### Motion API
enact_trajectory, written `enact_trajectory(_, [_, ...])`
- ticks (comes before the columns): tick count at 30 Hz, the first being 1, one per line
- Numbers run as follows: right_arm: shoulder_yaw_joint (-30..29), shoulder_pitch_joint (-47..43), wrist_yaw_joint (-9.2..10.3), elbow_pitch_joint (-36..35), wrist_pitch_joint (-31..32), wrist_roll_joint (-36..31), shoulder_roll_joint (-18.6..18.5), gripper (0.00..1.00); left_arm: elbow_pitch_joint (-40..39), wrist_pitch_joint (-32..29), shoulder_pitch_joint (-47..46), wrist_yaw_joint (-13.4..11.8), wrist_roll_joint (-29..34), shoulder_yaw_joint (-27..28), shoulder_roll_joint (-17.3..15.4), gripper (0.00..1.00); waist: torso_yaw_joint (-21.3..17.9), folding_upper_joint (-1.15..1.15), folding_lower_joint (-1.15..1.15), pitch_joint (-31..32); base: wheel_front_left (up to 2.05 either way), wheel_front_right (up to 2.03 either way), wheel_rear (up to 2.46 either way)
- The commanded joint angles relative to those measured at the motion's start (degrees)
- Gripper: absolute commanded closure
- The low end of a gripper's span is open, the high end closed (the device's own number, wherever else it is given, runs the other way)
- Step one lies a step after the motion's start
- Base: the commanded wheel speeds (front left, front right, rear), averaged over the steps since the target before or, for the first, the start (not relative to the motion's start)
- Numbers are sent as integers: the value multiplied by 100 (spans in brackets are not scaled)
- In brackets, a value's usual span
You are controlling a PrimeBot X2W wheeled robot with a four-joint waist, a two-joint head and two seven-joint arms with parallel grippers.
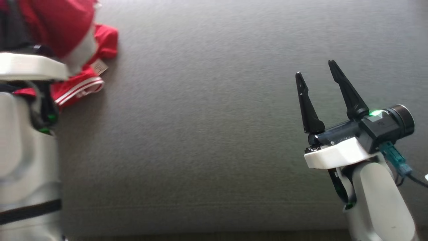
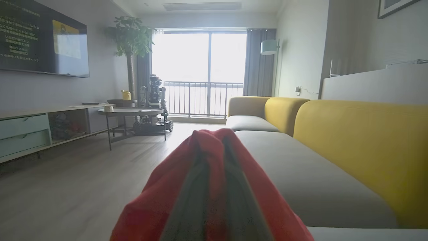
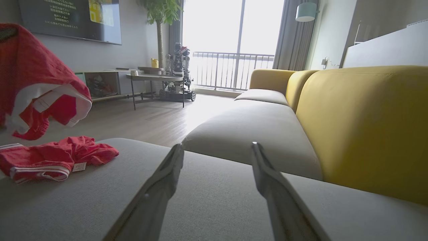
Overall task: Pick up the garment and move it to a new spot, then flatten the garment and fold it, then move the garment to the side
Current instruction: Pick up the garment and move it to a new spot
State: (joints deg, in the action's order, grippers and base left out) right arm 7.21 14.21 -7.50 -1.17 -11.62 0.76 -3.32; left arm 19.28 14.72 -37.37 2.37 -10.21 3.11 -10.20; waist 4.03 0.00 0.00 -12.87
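The grey cushion [image 1: 207,134] is open across its middle; the red garment [image 1: 107,40] crowds its left end.

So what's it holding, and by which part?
Left gripper pinches a bunched fold of the red garment; which part cannot be told. Right gripper is open, empty.

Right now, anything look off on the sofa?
Yes. The garment is bunched around the left gripper, and part of it hangs loose in the air. More red cloth lies crumpled on the grey cushion, label out. It is a separate piece. The right gripper is open and holds nothing.
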Motion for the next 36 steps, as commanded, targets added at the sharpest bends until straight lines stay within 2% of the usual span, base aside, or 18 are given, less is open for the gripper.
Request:
enact_trajectory(1, [87,-33,1,-150,-61,73,44,0,-391,27,-202,61,24,27,-108,100,-307,0,0,168,0,0,0])
enact_trajectory(3, [79,-32,1,-150,-73,96,44,0,-452,27,-173,91,9,-41,-37,100,-398,0,0,178,0,0,0])
enact_trajectory(12, [185,111,1,-256,-206,400,44,0,-615,-227,-169,266,24,-885,439,100,-1426,0,0,-92,0,0,0])
enact_trajectory(18, [190,185,1,-282,-284,555,44,0,-124,-353,-224,242,209,-1571,625,100,-1942,0,0,-409,0,0,0])
enact_trajectory(23, [122,238,1,-275,-321,644,44,0,500,-265,-270,315,236,-2130,693,100,-2082,0,0,-567,0,0,0])
enact_trajectory(24, [113,244,1,-266,-325,645,44,0,610,-242,-273,331,216,-2222,700,94,-2081,0,0,-582,0,0,0])
enact_trajectory(25, [98,247,1,-258,-328,642,44,0,717,-227,-273,338,202,-2298,706,42,-2067,0,0,-590,0,0,0])
enact_trajectory(26, [80,246,1,-247,-331,636,44,0,813,-208,-278,339,185,-2352,710,0,-2038,0,0,-590,0,0,0])
enact_trajectory(31, [29,230,1,-200,-336,577,44,0,1066,-92,-309,265,23,-2386,721,0,-1733,0,0,-478,0,0,0])
enact_trajectory(36, [-8,196,1,-118,-337,473,45,0,847,6,-130,120,-104,-2134,616,0,-1276,0,0,-215,0,0,0])
